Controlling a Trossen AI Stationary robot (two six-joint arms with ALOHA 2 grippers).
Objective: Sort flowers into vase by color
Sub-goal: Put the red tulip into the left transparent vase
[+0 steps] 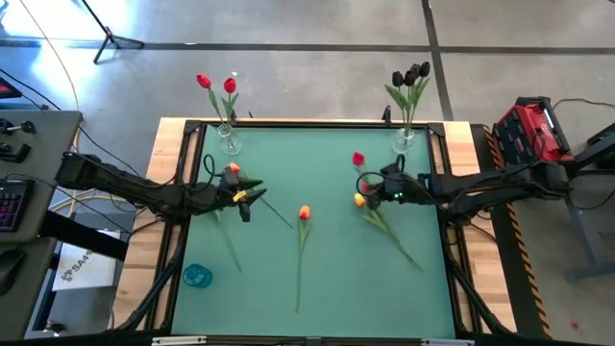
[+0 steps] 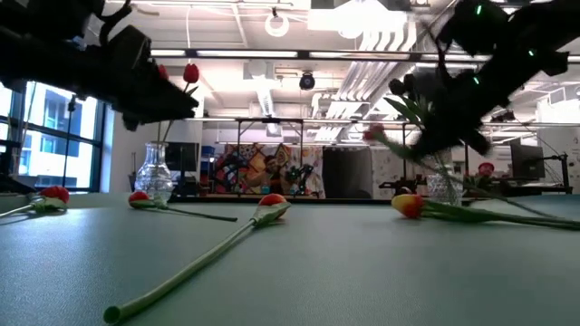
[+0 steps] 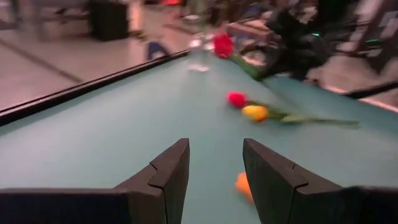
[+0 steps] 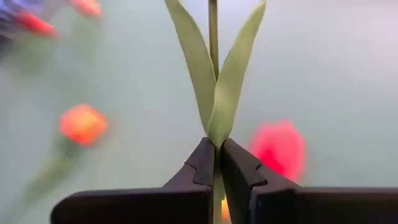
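My right gripper (image 1: 378,188) is shut on a red tulip (image 1: 357,159) over the table's right half; its head (image 2: 374,132) stands above the table. Under it lie a yellow tulip (image 1: 359,200) and a red one (image 3: 236,98). An orange tulip (image 1: 304,212) lies flat at the middle. My left gripper (image 3: 215,168) is open and holds nothing, above more tulips (image 1: 231,170) lying at the left. Two glass vases stand at the far edge: the left one (image 1: 229,142) with red tulips, the right one (image 1: 404,142) with black ones. My right gripper pinches the red tulip's thin stem (image 4: 214,142) between its two fingers, right where the two green leaves join it. The fingers lie across the stem and slant down. The head end is lifted off the table; the gripper hides the stem's other end.
A small blue object (image 1: 197,276) sits near the front left corner. A raised black frame (image 1: 173,173) rims the green table. The near half of the table, around the orange tulip's stem (image 1: 299,274), has free room.
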